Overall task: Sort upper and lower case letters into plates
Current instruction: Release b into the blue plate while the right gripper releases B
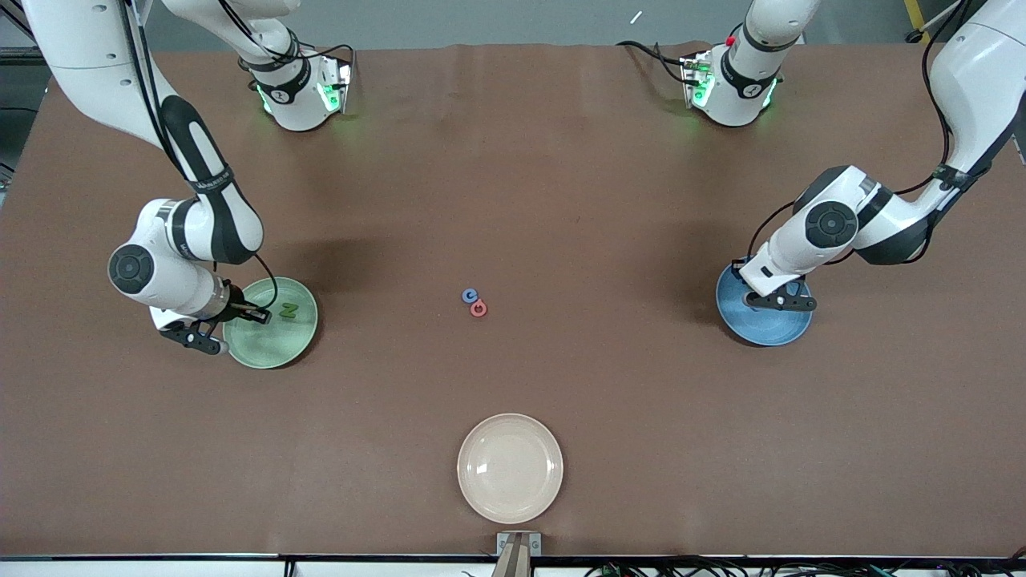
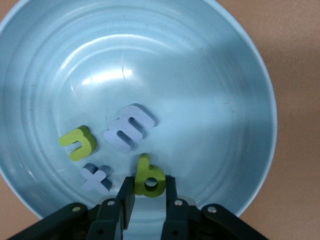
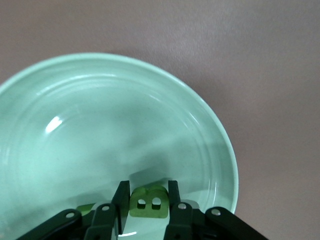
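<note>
Well along, judging by the count. Left tool low over the blue plate at the left arm's end of the tabletop, fingers set on either side of a green lowercase b that lies on the plate floor; whether clamped or just letting go, cannot tell. Beside it in that plate: a pale blue m, a green n and a small blue t or x, so four lowercase pieces gathered there. Right tool low over the pale green plate at the right arm's end, fingers flanking a green capital B resting on the plate; again, gripped or freshly released, cannot tell. A green N also in that plate, clear in the front view. Left out on the bare tabletop, midway between the two plates: a blue letter and a pink-red letter, touching or nearly so, too small to read for case. Cream-white plate nearer the front camera, nothing in it. By this reckoning six of eight letters placed, two to go. Likely remaining: opening and lifting clear of both plates, then fetching the middle pair, one per plate if case differs. Small flat foam, so a low, careful pinch needed.
</note>
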You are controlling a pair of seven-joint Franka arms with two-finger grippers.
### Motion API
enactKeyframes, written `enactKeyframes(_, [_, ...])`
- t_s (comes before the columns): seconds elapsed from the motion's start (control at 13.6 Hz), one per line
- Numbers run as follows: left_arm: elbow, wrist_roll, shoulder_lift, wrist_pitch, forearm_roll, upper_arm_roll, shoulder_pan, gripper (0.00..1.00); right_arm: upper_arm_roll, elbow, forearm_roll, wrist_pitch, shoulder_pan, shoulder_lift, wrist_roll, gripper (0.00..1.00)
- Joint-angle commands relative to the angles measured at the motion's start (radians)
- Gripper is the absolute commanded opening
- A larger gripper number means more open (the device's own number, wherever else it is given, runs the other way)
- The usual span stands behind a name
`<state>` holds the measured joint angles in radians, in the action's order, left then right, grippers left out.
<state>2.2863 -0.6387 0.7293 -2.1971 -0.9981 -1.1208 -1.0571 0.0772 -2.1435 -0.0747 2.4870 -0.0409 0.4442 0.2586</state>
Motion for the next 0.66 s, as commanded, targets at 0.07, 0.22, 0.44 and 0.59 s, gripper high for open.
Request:
enactKeyframes(0.07, [0.007,0.008,-0.025,-0.015,-0.019,-0.043,-0.03,1.0,-0.011,-0.006,0.0,-0.034,0.009,-0.05,0.001,1.0])
enactKeyframes(0.22, [-0.023,0.002,-0.025,0.017,0.008,-0.152,-0.089,1.0,-0.025,0.055,-0.002,-0.135,-0.008,-0.067,0.027,1.0])
enactKeyframes(0.44, [-0.111,0.004,-0.022,0.091,0.136,-0.221,-0.093,1.0,-0.059,0.177,-0.004,-0.307,-0.104,-0.084,0.248,1.0])
enactKeyframes(0.59, [-0.154,0.004,-0.022,0.121,0.167,-0.254,-0.093,1.0,-0.086,0.194,-0.005,-0.298,-0.19,-0.079,0.435,1.0])
